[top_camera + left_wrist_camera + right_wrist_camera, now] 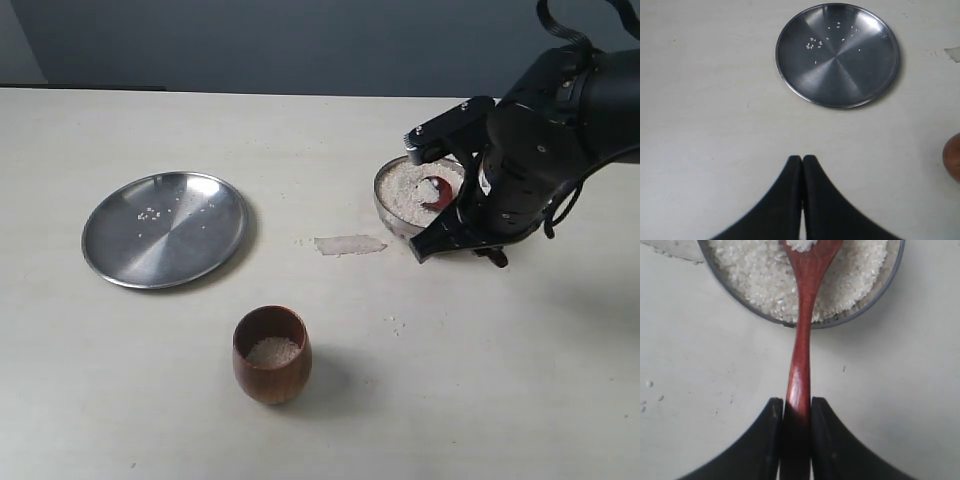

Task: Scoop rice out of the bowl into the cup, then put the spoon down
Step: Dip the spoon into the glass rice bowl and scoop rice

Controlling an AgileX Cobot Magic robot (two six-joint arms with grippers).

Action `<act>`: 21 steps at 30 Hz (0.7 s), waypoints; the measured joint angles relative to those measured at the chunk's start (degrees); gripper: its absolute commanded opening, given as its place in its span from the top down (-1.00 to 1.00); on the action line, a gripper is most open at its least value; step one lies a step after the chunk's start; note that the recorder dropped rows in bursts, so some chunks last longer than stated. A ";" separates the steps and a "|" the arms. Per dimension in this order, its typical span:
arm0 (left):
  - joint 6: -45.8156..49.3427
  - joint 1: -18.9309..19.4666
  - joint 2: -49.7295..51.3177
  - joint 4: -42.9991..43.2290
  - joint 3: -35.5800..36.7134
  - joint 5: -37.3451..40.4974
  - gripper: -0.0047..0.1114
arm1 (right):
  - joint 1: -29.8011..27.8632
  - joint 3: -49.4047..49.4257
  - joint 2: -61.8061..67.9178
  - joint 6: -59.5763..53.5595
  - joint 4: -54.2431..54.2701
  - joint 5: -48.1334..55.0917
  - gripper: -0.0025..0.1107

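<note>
The metal bowl [385, 205] [885, 287] holds a heap of white rice [405, 188] [755, 275] at the right of the table. My right gripper [797, 405] is shut on the handle of the reddish-brown spoon [801, 340] [437, 192], whose oval bowl sits over the rice with grains in it. In the exterior view the right arm covers the bowl's right side and hides the fingertips. The wooden cup [272, 354] stands at the front centre with some rice inside; its edge [953, 157] shows in the left wrist view. My left gripper [802, 159] is shut and empty, above bare table.
A flat steel plate [165, 228] [838, 54] with a few loose grains lies at the left. A small translucent scrap [349, 244] and scattered grains lie between the plate and the bowl. A dark wall backs the table's far edge.
</note>
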 measured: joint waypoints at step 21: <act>0.00 0.00 0.00 0.00 0.00 0.00 0.91 | 0.00 0.00 -1.90 3.49 8.34 -1.36 0.97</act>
